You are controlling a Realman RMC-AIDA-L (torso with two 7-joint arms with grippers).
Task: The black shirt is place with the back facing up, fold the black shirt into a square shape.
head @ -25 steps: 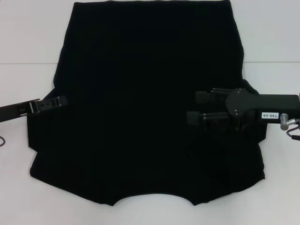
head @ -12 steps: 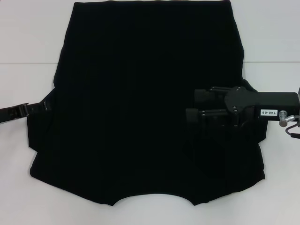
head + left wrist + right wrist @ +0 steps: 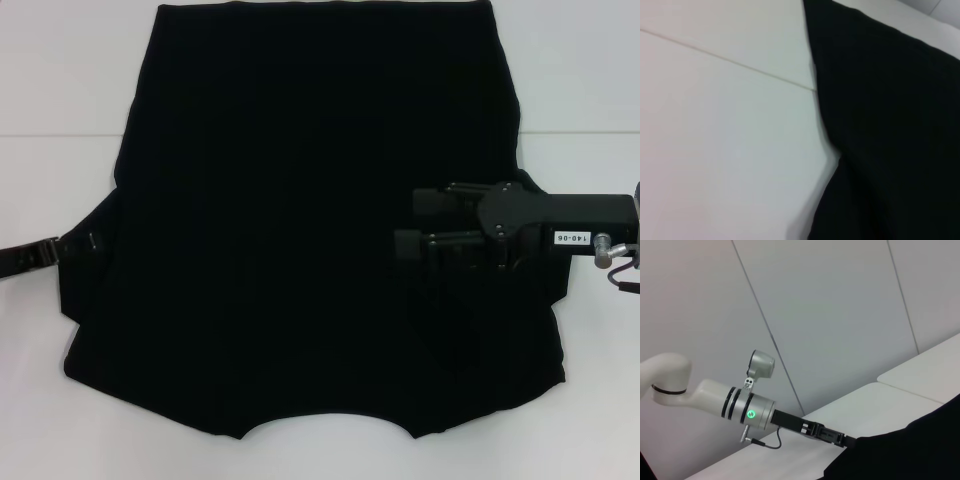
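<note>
The black shirt is spread flat on the white desk. The right gripper is held open above the right sleeve, empty; the left gripper (state cannot be told) sits at the left edge. Both sleeve edges should be pinched evenly before folding inward.

left gripper: low, reaching inward from the left | right gripper: fingers spread, pointing left

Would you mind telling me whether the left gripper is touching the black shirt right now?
Cannot tell. In the head view the left gripper overlaps the black shirt at its left edge, black on black, so neither contact nor a gap shows plainly.
</note>
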